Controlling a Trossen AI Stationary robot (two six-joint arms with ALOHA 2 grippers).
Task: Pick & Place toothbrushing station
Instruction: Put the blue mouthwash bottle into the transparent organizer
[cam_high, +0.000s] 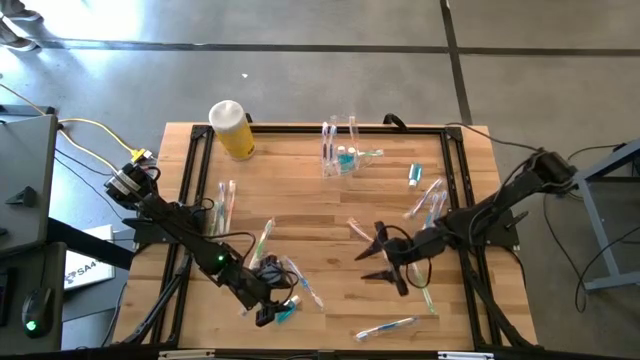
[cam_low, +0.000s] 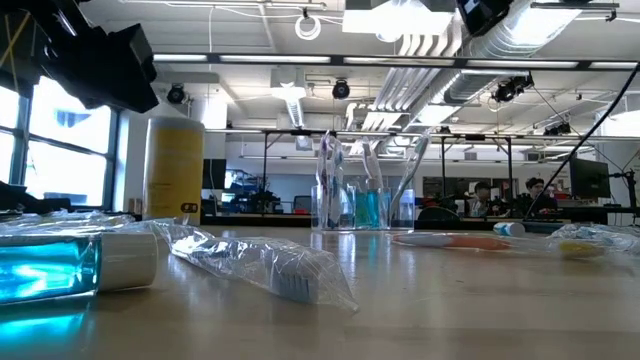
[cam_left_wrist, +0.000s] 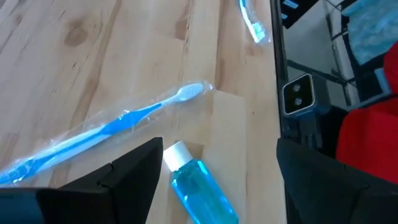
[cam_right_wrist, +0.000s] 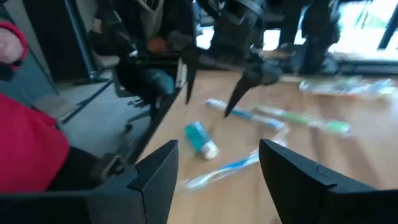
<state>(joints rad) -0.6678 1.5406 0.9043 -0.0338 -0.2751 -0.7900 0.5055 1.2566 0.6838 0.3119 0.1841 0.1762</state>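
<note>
A clear cup (cam_high: 340, 150) holding toothbrushes and teal tubes stands at the table's far middle. Wrapped toothbrushes lie scattered over the wood, for instance a pair (cam_high: 225, 205) at the left and one (cam_high: 385, 327) near the front edge. My left gripper (cam_high: 268, 308) is open low over the near left part of the table. In the left wrist view its fingers (cam_left_wrist: 134, 177) stand on either side of a teal white-capped tube (cam_left_wrist: 199, 190) that lies flat, next to a wrapped blue toothbrush (cam_left_wrist: 124, 118). My right gripper (cam_high: 372, 256) hangs open over the table's middle right, holding nothing.
A yellow cylinder with a white top (cam_high: 232, 128) stands at the far left corner. Another tube (cam_high: 413, 175) and more wrapped toothbrushes (cam_high: 425, 200) lie at the right. A black frame (cam_high: 190, 200) runs round the table's edges. People sit in the room beyond (cam_low: 530, 195).
</note>
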